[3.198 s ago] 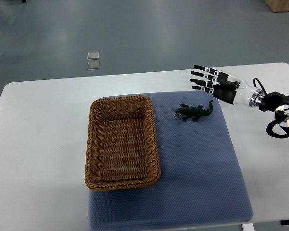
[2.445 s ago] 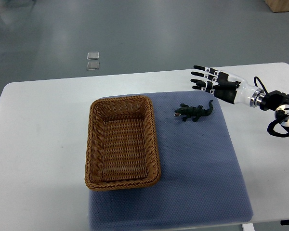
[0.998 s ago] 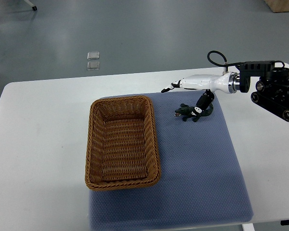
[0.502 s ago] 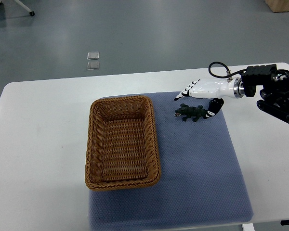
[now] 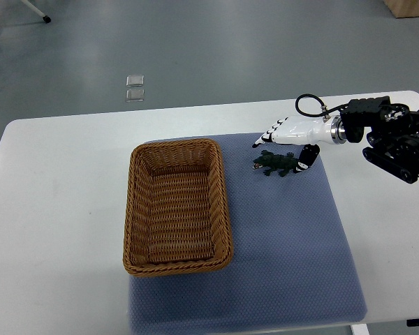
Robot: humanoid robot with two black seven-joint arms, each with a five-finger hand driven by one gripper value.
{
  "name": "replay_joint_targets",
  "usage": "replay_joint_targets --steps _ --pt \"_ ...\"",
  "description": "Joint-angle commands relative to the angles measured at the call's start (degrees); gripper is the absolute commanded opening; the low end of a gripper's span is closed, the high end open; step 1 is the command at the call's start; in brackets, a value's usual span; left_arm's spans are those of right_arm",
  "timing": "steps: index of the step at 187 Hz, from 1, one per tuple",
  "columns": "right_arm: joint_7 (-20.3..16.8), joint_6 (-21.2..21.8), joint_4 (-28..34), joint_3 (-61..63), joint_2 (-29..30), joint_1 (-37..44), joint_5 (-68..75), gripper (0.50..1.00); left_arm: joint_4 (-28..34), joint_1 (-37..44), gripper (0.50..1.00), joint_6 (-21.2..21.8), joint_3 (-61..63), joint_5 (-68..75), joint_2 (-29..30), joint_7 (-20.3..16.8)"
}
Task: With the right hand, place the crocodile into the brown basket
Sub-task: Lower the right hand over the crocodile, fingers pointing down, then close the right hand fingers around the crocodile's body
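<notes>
Crocodile (image 5: 272,163): dark green toy lying on the blue mat (image 5: 286,237), just right of the brown basket (image 5: 178,264) and outside it. Right hand (image 5: 293,130): reaches in from the right just above the toy, with fingers (image 5: 264,137) stretched out along its far side and thumb lowered at its tail, not closed on it. Worktop (image 5: 56,209): white, carrying mat and basket.

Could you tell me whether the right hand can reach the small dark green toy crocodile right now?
Probably yes: the right hand hovers right by the green toy crocodile, fingers spread, nothing between them; the brown wicker basket sits well aside.
</notes>
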Motion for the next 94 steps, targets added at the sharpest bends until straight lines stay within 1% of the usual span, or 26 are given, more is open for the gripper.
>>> replay_joint_targets --steps 1,10,24,94 --pt "0.00 -0.91 -2.60 -1.79 1.46 -0.02 -0.01 0.924 0.01 0.00 1.000 0.01 0.00 0.00 0.00 0.01" --pt "0.00 -2.14 -3.74 -2.93 2.42 -0.02 0.08 0.924 0.01 0.00 1.000 0.01 0.00 0.00 0.00 0.01" --pt "0.00 -3.20 -3.91 -4.25 2.69 -0.11 0.08 0.924 0.01 0.00 1.000 0.01 0.00 0.00 0.00 0.01" --pt "0.62 -2.58 -3.83 -4.52 2.60 0.42 0.60 0.921 0.01 0.00 1.000 0.01 0.00 0.00 0.00 0.01"
